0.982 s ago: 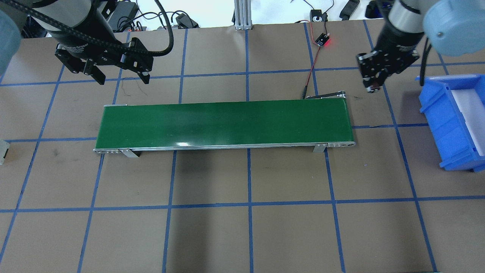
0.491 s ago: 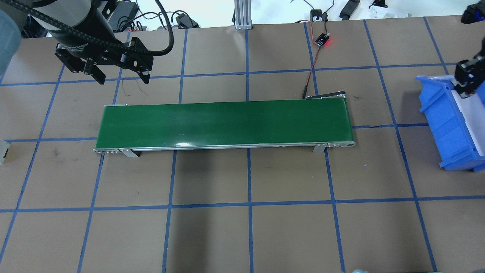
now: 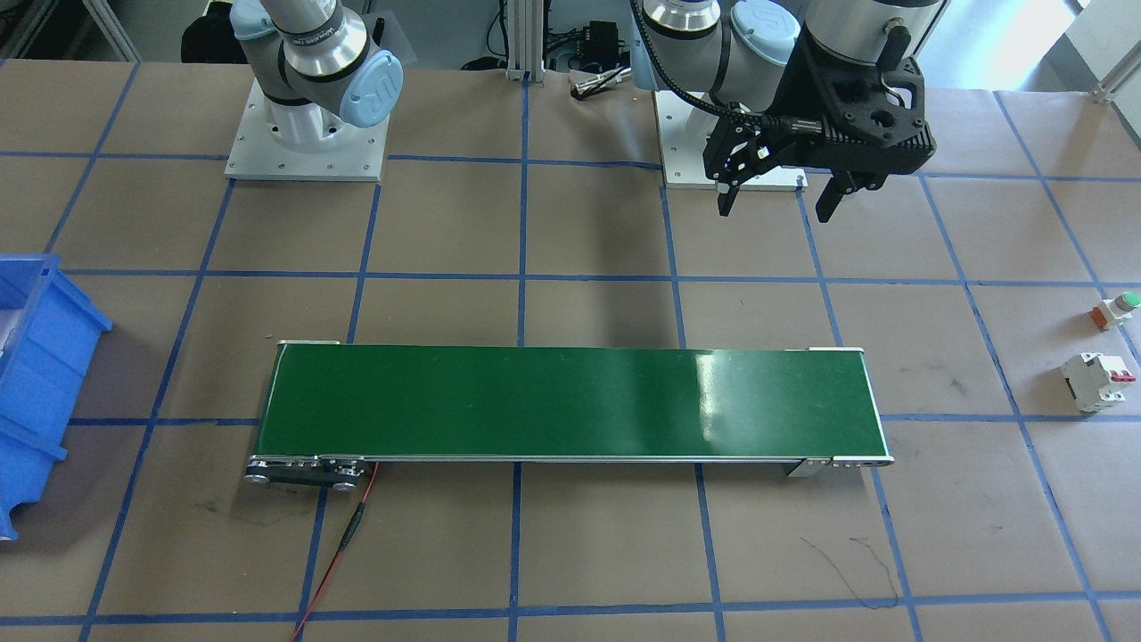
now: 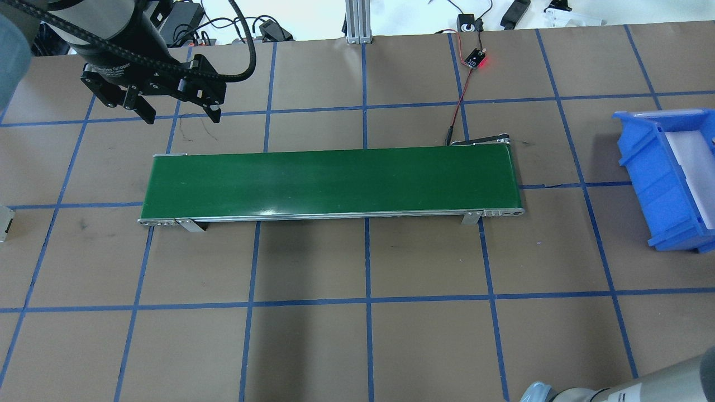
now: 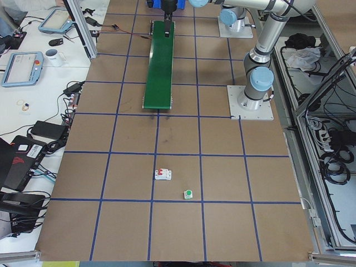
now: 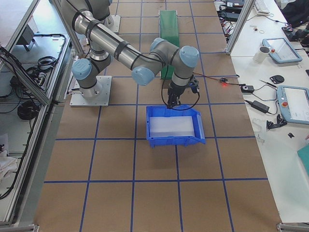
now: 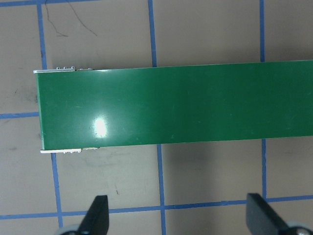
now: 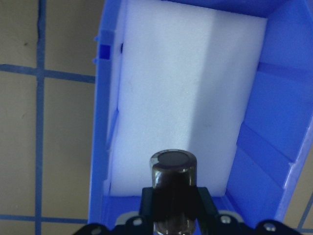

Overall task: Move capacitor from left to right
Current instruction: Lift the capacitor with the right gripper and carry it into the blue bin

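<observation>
The capacitor [image 8: 173, 178], a stubby dark cylinder with a silvery end, is clamped in my right gripper [image 8: 173, 205]. In the right wrist view it hangs over the white liner of the blue bin [image 8: 274, 98], near the bin's rim. The exterior right view shows this gripper [image 6: 171, 102] just above the bin [image 6: 176, 140] edge nearest the belt. My left gripper [image 4: 182, 118] is open and empty, hovering behind the left end of the green conveyor belt [image 4: 329, 181]. It also shows in the front view [image 3: 774, 210].
A white circuit breaker with red tabs [image 3: 1096, 381] and a green-capped push button [image 3: 1119, 308] lie on the table at the robot's far left. A red-lit board with wires [image 4: 475, 58] sits behind the belt's right end. The blue bin [image 4: 648, 167] is at the right edge.
My right gripper moved right from beside the belt's right end, passed over the bin's edge, and left the overhead view. The left gripper has not moved.
</observation>
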Motion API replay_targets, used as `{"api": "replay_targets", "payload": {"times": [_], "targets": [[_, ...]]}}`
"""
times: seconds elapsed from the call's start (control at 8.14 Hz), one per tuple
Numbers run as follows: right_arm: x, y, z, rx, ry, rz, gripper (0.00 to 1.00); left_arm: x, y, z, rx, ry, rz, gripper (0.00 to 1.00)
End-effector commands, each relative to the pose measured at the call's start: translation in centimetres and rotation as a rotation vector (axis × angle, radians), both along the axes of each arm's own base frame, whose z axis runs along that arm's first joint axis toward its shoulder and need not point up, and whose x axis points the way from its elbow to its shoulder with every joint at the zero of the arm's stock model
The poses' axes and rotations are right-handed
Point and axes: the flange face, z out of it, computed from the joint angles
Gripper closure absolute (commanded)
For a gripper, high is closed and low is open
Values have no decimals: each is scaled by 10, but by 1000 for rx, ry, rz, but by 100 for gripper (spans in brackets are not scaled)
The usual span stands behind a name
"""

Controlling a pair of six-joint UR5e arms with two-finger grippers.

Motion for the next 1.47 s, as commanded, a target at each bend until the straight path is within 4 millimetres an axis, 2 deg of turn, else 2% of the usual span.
{"api": "replay_targets", "payload": {"times": [0.0, 0.25, 0.37, 0.49, 0.86, 1.11, 1.23, 1.35], "targets": [[-22, -16, -49, 12, 31, -148, 100, 0, 0, 0, 0, 0, 0, 0], [-26, -24, -77, 28, 11, -190, 100, 0, 0, 0, 0, 0, 0, 0], [-31, -31, -98, 23, 14, -190, 100, 0, 0, 0, 0, 0, 0, 0], [-35, -36, -108, 12, 24, -190, 100, 0, 0, 0, 0, -1, 0, 0], [-37, -38, -118, 14, 19, -190, 100, 0, 0, 0, 0, 0, 0, 0], [-41, -44, -136, 11, 21, -190, 100, 0, 0, 0, 0, 0, 0, 0], [-40, -43, -136, 12, 21, -193, 100, 0, 0, 0, 0, 0, 0, 0], [-40, -43, -135, 11, 21, -190, 55, 0, 0, 0, 0, 0, 0, 0]]}}
